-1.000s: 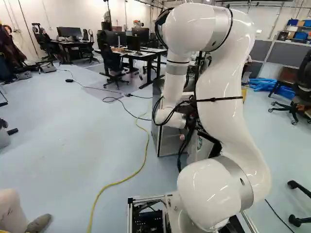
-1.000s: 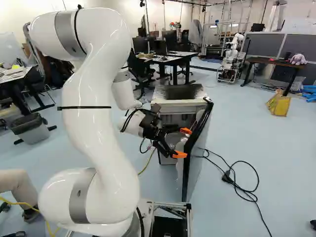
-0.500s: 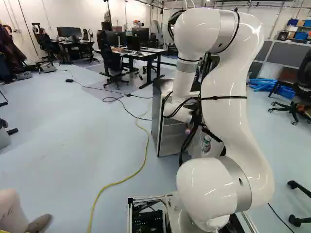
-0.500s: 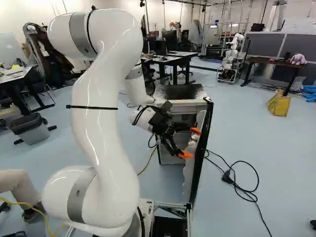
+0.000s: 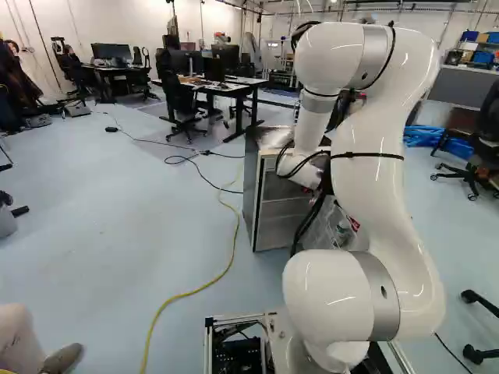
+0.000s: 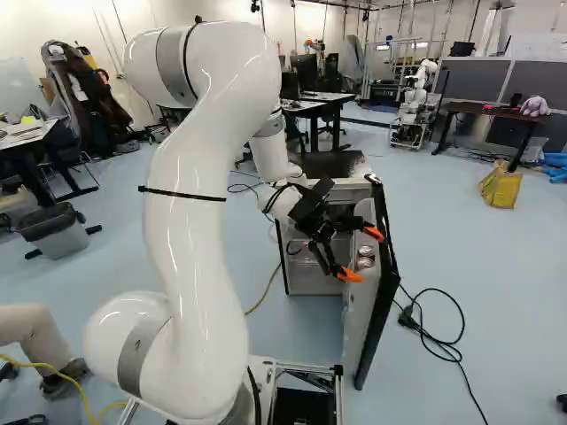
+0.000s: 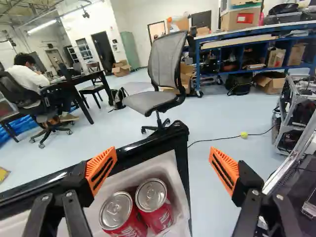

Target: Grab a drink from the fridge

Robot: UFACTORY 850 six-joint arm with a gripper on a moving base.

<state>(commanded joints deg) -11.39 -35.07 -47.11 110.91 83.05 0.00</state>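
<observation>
In the right base view my gripper point(image 6: 361, 255) is open at the inner side of the fridge door point(image 6: 384, 301), which stands ajar from the fridge point(image 6: 312, 266). The wrist view shows the gripper point(image 7: 163, 165) with nothing between its fingers. One finger overlaps the door's black edge point(image 7: 180, 143); whether they touch I cannot tell. The other is out past the door's end. Two red cans, one point(image 7: 116, 211) beside the other point(image 7: 151, 196), stand in the door shelf, near the finger over the door. The arm hides part of the fridge's inside.
A black cable point(image 6: 434, 341) lies on the floor beyond the door, and a yellow one point(image 5: 226, 265) runs left of the base. An office chair point(image 7: 160, 74) stands past the door. Desks point(image 5: 226, 89) and another robot point(image 6: 415, 106) are farther back.
The fridge door has swung wider, away from the fridge body. My arm has moved to the right along with it, gripper still open. The base has stayed put.
</observation>
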